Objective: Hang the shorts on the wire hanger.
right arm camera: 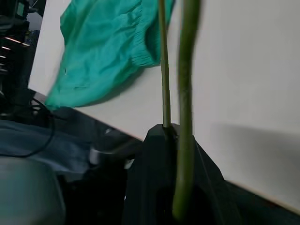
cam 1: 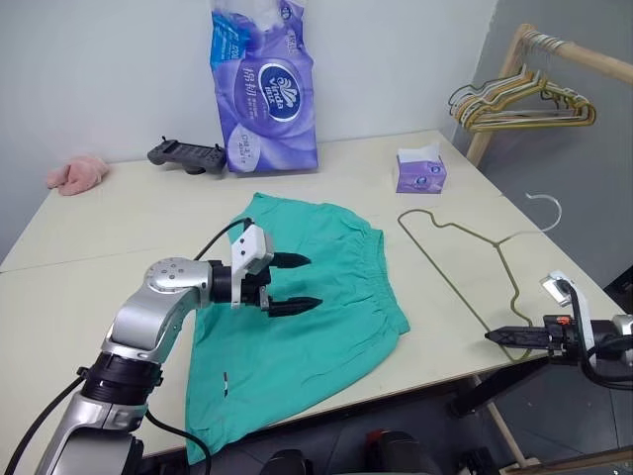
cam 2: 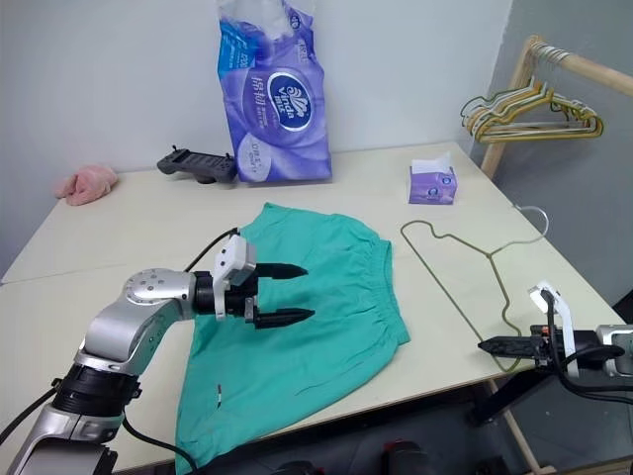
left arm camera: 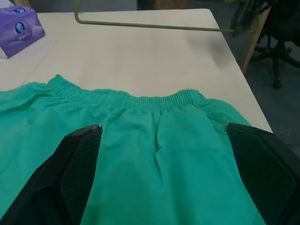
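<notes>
Under the left gripper (cam 1: 294,284): the shorts (cam 1: 307,317) lie flat on the table (cam 1: 89,237), unhung.
Left gripper: jaws spread wide, empty, hovering above the cloth.
Right gripper (cam 1: 499,337): pinched shut on the wire hanger (cam 1: 465,259) at its near corner.
Wire hanger: beside the waistband, held above the table.
Progress: early; threading the shorts remains.

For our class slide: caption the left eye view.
Open left claw hovers over the shorts; right claw shut on the wire hanger.
</notes>
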Motion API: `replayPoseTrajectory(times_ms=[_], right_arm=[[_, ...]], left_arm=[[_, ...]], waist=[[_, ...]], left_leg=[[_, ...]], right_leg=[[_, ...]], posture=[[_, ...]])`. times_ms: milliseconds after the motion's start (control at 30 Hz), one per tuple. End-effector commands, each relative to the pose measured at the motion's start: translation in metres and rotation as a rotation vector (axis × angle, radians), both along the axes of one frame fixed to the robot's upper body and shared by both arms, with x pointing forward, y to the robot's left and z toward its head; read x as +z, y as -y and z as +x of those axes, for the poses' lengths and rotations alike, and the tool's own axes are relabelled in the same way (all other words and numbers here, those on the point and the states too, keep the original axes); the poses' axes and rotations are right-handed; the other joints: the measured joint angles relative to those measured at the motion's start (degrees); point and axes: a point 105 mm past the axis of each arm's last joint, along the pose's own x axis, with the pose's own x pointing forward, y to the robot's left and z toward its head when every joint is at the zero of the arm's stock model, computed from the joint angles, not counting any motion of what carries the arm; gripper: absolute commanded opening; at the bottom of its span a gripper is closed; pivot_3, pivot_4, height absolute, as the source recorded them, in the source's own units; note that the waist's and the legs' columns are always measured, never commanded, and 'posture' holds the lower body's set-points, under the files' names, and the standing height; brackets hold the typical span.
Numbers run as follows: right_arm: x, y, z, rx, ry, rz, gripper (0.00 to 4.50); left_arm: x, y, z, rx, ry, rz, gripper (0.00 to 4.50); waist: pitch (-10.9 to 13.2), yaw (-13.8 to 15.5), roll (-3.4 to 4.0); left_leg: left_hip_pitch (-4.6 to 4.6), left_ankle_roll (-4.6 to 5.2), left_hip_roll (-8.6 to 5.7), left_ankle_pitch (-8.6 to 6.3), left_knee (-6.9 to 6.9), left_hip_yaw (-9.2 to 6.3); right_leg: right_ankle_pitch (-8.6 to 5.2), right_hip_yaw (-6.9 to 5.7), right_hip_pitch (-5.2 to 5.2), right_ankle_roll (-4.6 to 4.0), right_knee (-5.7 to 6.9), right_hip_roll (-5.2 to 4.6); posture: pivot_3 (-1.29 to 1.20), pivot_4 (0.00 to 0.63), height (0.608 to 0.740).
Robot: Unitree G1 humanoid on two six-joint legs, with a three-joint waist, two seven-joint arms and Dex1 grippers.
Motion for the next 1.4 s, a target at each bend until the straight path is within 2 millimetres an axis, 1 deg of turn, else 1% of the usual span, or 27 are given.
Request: replayPoseTrajectory(times_ms=[33,133,233,400,500,567,733,833,900,1067,1200,1400], right_arm=[[0.003,-0.003,-0.003,0.061,-0.019,0.022,0.0],[-0.003,-0.001,-0.012,0.108,-0.097,0.036,0.0],[0.001,-0.002,-0.01,0.106,-0.149,0.084,0.0],[0.003,-0.002,-0.01,0.116,-0.205,0.106,0.0],[-0.004,0.0,-0.012,0.124,-0.222,0.09,0.0],[-0.008,-0.002,-0.013,0.131,-0.229,0.088,0.0],[-0.015,-0.009,-0.01,0.143,-0.229,0.087,0.0],[-0.016,-0.006,-0.007,0.132,-0.216,0.072,0.0],[-0.016,-0.001,-0.007,0.121,-0.216,0.063,0.0],[-0.018,0.01,-0.012,0.104,-0.231,0.039,0.0],[-0.017,0.018,-0.023,0.106,-0.26,0.026,0.0],[-0.016,0.013,-0.037,0.167,-0.294,0.029,0.0]], left_arm=[[0.015,0.002,-0.002,0.003,0.049,-0.022,4.49],[0.015,0.002,-0.006,0.0,0.044,-0.018,4.49],[0.015,0.001,-0.011,-0.011,0.033,-0.018,4.49],[0.016,-0.006,-0.015,-0.002,0.022,-0.014,4.49],[0.017,-0.006,-0.018,0.006,0.008,-0.028,4.49],[0.017,-0.008,-0.021,0.013,-0.013,-0.041,4.49],[0.02,-0.023,-0.023,0.063,-0.042,-0.098,4.49],[0.012,-0.03,-0.022,0.088,-0.032,-0.084,4.49],[0.009,-0.03,-0.022,0.091,-0.027,-0.088,4.49],[0.005,-0.024,-0.024,0.092,-0.021,-0.101,4.49],[0.002,-0.022,-0.027,0.083,-0.029,-0.103,4.49],[0.0,-0.024,-0.025,0.084,-0.027,-0.097,4.49]], waist=[[0.01,0.17,0.0],[0.02,0.37,0.01],[0.05,0.47,-0.03],[0.1,0.84,-0.01],[0.1,1.24,-0.02],[0.1,1.33,-0.01],[0.1,1.28,0.0],[0.09,1.36,0.01],[0.08,1.41,0.01],[0.09,1.49,0.01],[0.09,1.5,0.02],[0.1,1.49,0.02]], left_leg=[[-0.01,0.0,0.0,0.0,0.0,0.0],[0.0,0.0,-0.02,0.0,0.0,0.01],[0.01,0.0,-0.01,0.0,0.0,0.01],[0.01,0.0,0.01,0.0,0.0,-0.01],[0.01,0.0,0.0,0.0,0.0,-0.02],[0.0,0.0,-0.02,0.0,0.0,-0.01],[0.01,0.0,0.02,0.0,0.0,-0.02],[0.01,0.0,0.01,0.0,0.0,-0.02],[0.0,-0.01,-0.02,0.0,0.0,-0.01],[0.0,-0.01,-0.01,0.0,0.0,-0.02],[0.0,-0.01,-0.01,0.0,0.0,-0.02],[0.0,-0.01,0.01,0.0,0.0,-0.01]], right_leg=[[0.0,0.0,0.0,0.0,-0.01,0.0],[0.0,0.01,0.0,0.01,-0.01,0.0],[0.0,0.0,0.0,0.0,-0.01,0.0],[-0.01,-0.02,0.0,0.0,-0.03,0.01],[0.0,-0.03,0.0,0.0,-0.04,0.0],[-0.01,-0.02,0.0,0.01,-0.04,-0.01],[-0.01,-0.02,-0.02,0.01,-0.03,0.01],[-0.01,-0.03,-0.01,0.01,-0.03,0.0],[-0.01,-0.01,-0.01,0.01,-0.04,-0.01],[-0.01,-0.02,-0.01,0.01,-0.05,-0.02],[-0.01,-0.02,-0.01,0.01,-0.05,-0.02],[-0.02,-0.03,-0.01,0.02,-0.06,0.0]], posture=[[-0.05,0.066,0.74],[-0.04,0.069,0.74],[-0.03,0.069,0.74],[-0.01,0.072,0.74],[0.0,0.072,0.74],[0.0,0.068,0.74],[-0.01,0.059,0.74],[0.0,0.055,0.74],[0.0,0.057,0.74],[0.0,0.055,0.74],[-0.01,0.057,0.74],[-0.01,0.059,0.74]])
